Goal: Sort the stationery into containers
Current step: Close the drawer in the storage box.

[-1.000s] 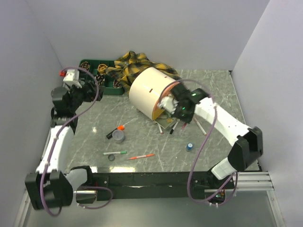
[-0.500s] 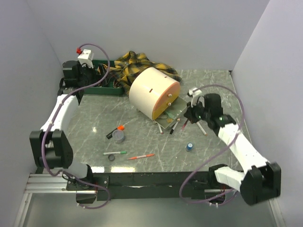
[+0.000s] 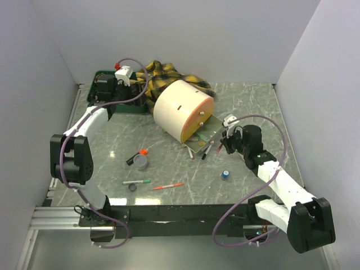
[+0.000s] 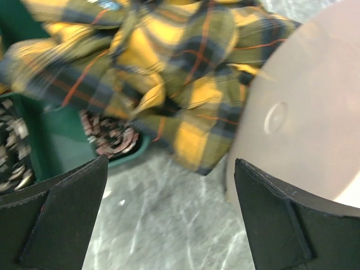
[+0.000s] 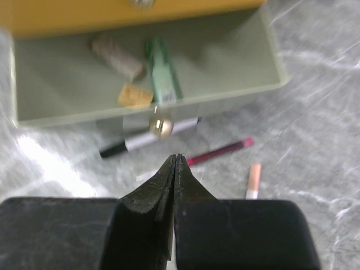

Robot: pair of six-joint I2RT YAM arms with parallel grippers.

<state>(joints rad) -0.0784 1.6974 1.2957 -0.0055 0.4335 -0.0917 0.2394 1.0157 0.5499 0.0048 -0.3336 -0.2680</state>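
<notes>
The cream drum [image 3: 177,109] lies on its side, orange face to the right, its grey-green drawer [image 3: 205,134] pulled out. In the drawer [image 5: 236,84] lie two erasers [image 5: 118,56] and a green clip [image 5: 162,76]. My right gripper [image 5: 177,157] is shut on nothing, just before the drawer's brass knob [image 5: 160,125], above a black-and-white marker [image 5: 140,140] and a magenta pen [image 5: 219,151]. My left gripper [image 4: 170,163] hangs open over bare table between the green tray [image 4: 56,140] and the drum [image 4: 304,112]. A black highlighter [image 3: 136,156], a tape roll [image 3: 141,163] and pens [image 3: 167,185] lie in front.
The yellow-and-black plaid cloth [image 3: 163,76] is bunched behind the drum and over the green tray [image 3: 125,107]. A small blue item [image 3: 225,175] lies right of centre, and a small ring [image 3: 132,187] beside a green-tipped pen [image 3: 136,182]. White walls close in on three sides.
My left arm has moved a little to the right, over the green tray toward the cloth. My right gripper has drawn back from the drum's face and shut.
</notes>
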